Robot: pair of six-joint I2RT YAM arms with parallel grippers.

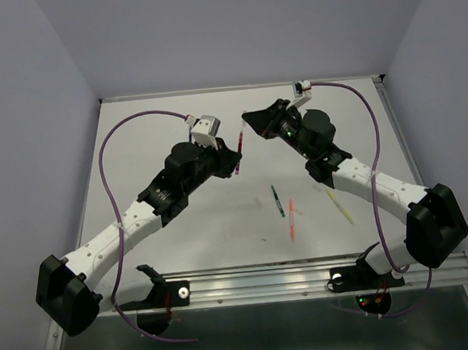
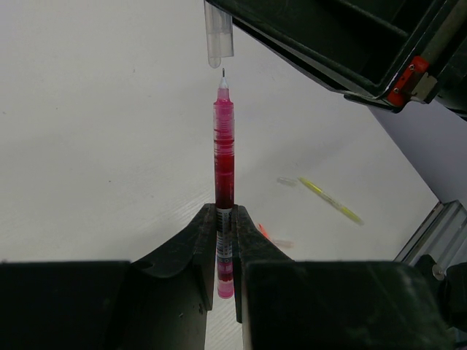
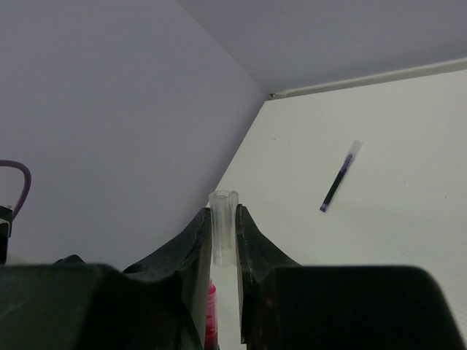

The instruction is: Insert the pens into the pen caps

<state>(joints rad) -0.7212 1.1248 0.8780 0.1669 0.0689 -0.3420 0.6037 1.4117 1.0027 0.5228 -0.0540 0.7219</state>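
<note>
My left gripper (image 1: 234, 155) (image 2: 224, 213) is shut on the lower part of a dark red pen (image 1: 238, 146) (image 2: 224, 153), held off the table with its tip pointing at my right gripper (image 1: 249, 123). My right gripper (image 3: 223, 216) is shut on a clear pen cap (image 3: 223, 233) (image 2: 218, 33). In the left wrist view the pen tip sits just short of the cap's near end, with a small gap. The red pen (image 3: 211, 317) shows between the right fingers. A dark blue pen (image 3: 338, 179) with a pale end lies on the table.
A green pen (image 1: 277, 200), an orange pen (image 1: 292, 219) and a pale yellow pen (image 1: 340, 205) (image 2: 332, 200) lie loose on the white table right of centre. A small clear cap (image 2: 287, 181) lies by the yellow pen. A metal rail (image 1: 307, 276) runs along the near edge.
</note>
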